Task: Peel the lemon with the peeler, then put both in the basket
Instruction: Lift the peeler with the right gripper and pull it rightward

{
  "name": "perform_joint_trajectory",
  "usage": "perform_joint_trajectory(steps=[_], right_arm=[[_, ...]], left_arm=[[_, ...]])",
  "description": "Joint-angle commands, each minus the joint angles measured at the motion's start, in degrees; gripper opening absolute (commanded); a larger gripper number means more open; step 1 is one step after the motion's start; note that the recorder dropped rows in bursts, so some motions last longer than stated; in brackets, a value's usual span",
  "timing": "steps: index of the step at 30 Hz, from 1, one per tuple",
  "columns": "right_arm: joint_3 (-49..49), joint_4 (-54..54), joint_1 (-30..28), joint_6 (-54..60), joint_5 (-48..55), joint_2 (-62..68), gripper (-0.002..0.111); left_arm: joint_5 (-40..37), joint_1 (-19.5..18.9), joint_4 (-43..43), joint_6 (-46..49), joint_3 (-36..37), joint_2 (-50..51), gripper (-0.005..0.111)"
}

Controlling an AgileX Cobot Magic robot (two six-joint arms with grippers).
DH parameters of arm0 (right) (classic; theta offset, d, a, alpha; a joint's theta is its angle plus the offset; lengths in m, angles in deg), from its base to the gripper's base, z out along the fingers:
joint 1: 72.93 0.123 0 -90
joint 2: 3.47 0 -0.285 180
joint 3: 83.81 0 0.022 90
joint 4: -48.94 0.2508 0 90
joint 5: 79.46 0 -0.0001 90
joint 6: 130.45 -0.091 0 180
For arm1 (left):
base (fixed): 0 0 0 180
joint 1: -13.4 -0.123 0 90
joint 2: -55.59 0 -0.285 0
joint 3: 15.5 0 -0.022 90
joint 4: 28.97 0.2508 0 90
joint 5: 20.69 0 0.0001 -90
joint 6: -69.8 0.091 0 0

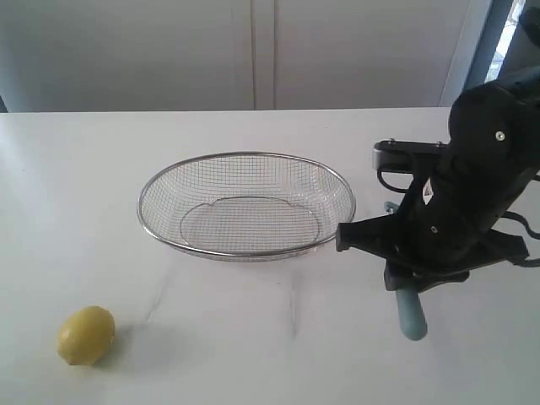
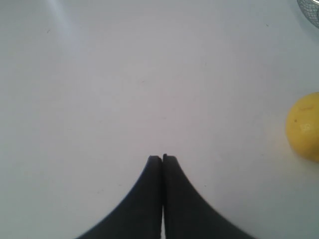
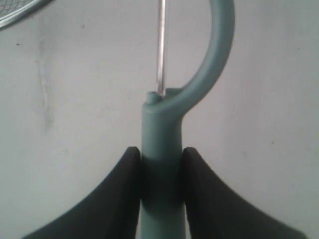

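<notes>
The right gripper is clamped on the pale teal-blue peeler, just right of the silver wire-mesh oval basket -- the left gripper is pinched shut, empty. One small yellow lemon sits well off the basket's left -- one peeler, one basket.

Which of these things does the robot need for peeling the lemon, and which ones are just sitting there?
For the job:
- lemon, not picked up yet
- peeler, held by the right gripper
- basket, empty

Just there:
- table, which everything sits on
- cupboard doors behind it
</notes>
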Motion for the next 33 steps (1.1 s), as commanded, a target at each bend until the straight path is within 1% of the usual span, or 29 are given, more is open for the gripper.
perform_joint_trajectory(steps=[1,3,27,30,33], right_arm=[[-0.1,-0.9,-2.4,0.9,0.5,-0.6,0.000],[-0.1,-1.2,-3.2,1.1,0.7,-0.6,0.000],[-0.1,-1.6,-3.2,1.1,2.5,-0.6,0.000],[-0.1,-1.6,-3.2,1.1,2.5,-0.6,0.000],[-0.1,-1.6,-3.2,1.1,2.5,-0.6,0.000]], left_arm=[[-1.0,-0.2,-0.1,-0.1,0.6,-0.3,0.000],[-1.0,-0.2,-0.1,-0.1,0.6,-0.3,0.000],[-0.7,-0.2,-0.1,-0.1,0.6,-0.3,0.000],[2.3,-0.2,-0.1,-0.1,0.6,-0.3,0.000],[9.4,-0.2,-0.1,-0.1,0.6,-0.3,0.000]])
